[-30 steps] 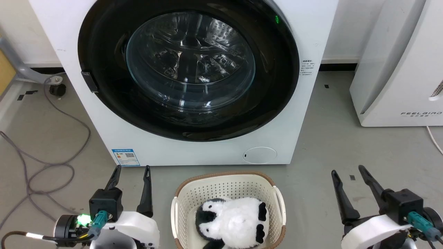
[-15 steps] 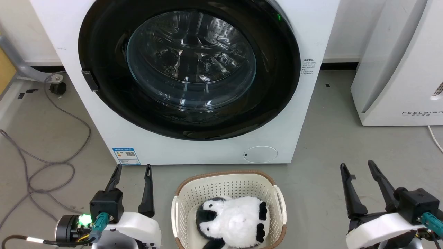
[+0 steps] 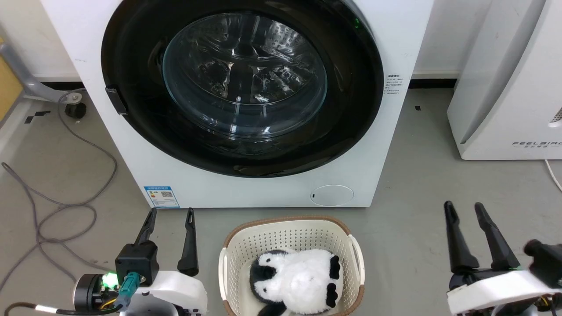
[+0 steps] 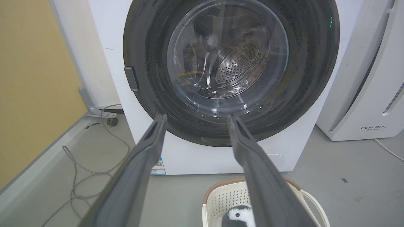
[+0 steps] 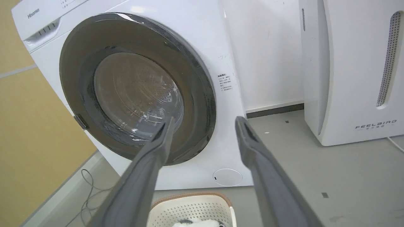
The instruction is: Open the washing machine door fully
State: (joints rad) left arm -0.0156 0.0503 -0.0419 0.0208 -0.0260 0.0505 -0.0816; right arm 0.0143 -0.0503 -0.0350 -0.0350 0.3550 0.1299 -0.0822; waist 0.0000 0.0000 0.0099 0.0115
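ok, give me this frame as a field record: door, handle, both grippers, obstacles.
door: washing machine door shut against the washing machine
handle: handle tab on door's left edge, untouched
left gripper: open, empty, short of the machine
right gripper: open, empty, short of the machine
obstacle: basket holding plush penguin, on floor before the machine

I see white washing machine (image 3: pixel 131 149), glossy black door (image 3: pixel 351 109), cream perforated basket (image 3: pixel 285 239), brown rim, black-and-white plush (image 3: pixel 298 276), grey floor (image 3: pixel 439 175).

glossy black washing machine door (image 3: pixel 246 87), clear glass centre; perforated plastic basket (image 3: pixel 290 239).
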